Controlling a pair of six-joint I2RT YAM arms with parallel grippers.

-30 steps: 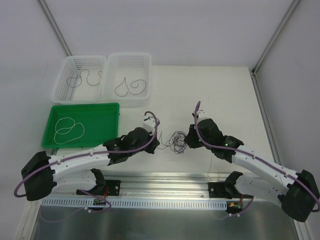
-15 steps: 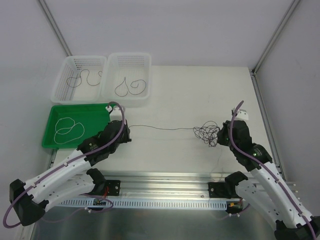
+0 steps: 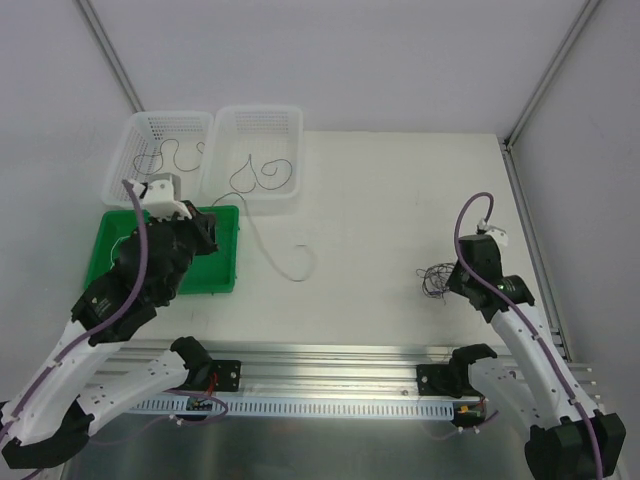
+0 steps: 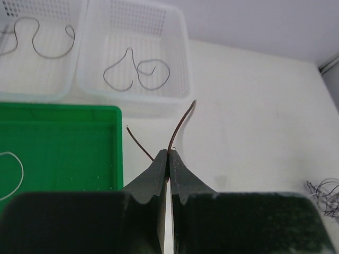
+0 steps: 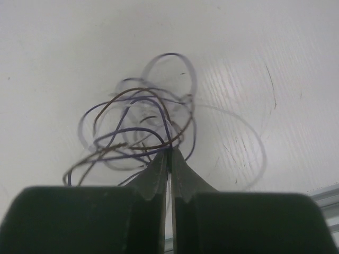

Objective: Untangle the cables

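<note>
My left gripper (image 3: 213,228) hangs over the right end of the green tray (image 3: 215,272), shut on a thin brown cable (image 4: 180,124). In the left wrist view one short end and the long run of this cable rise from the closed tips (image 4: 168,153). From above, the brown cable (image 3: 272,252) trails right onto the table and ends in a small hook. At the right of the table my right gripper (image 3: 450,278) is shut on a tangle of purple and brown cables (image 5: 137,127). The tangle (image 3: 433,280) hangs just left of that gripper's tips (image 5: 170,152).
Two white baskets stand at the back left, the left basket (image 3: 150,125) and the right basket (image 3: 262,115), each with a loose dark cable inside. A white cable (image 4: 16,174) lies in the green tray. A metal rail runs along the near edge.
The left gripper has swung left and back to the green tray, drawing the brown cable out of the tangle. The right gripper has carried the tangle to the right.
</note>
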